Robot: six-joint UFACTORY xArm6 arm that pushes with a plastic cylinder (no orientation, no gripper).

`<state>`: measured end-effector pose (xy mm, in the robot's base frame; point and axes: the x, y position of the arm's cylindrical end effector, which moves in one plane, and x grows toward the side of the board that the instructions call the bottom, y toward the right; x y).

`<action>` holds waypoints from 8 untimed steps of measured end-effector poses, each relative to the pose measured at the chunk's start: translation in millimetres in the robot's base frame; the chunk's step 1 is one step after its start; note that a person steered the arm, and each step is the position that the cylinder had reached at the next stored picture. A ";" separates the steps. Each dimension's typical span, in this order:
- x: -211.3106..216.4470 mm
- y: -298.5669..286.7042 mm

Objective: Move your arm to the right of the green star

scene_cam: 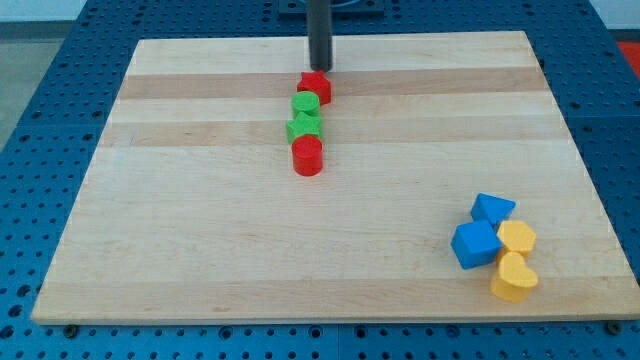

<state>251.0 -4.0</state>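
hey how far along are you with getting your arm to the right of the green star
Not there yet. Nothing looks done: my tip sits at the view's top, just above the red block heading the column, two blocks up from the green star-shaped block. In hand: nothing visible. Left: travel down the column's right side, past the green cylinder block, stopping on the wooden board right of the star.

My arm shows only as 1 straight dark rod entering at the view's top, at the centre of its width. It hangs upright, with no visible tilt. My tip (319, 70) sits low on the rod's end, close to the view's top edge. Everything above the rod is cut off by the frame.
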 end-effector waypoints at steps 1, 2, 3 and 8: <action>-3.8 62.2; 7.5 107.0; 12.8 110.2; 169.7 64.1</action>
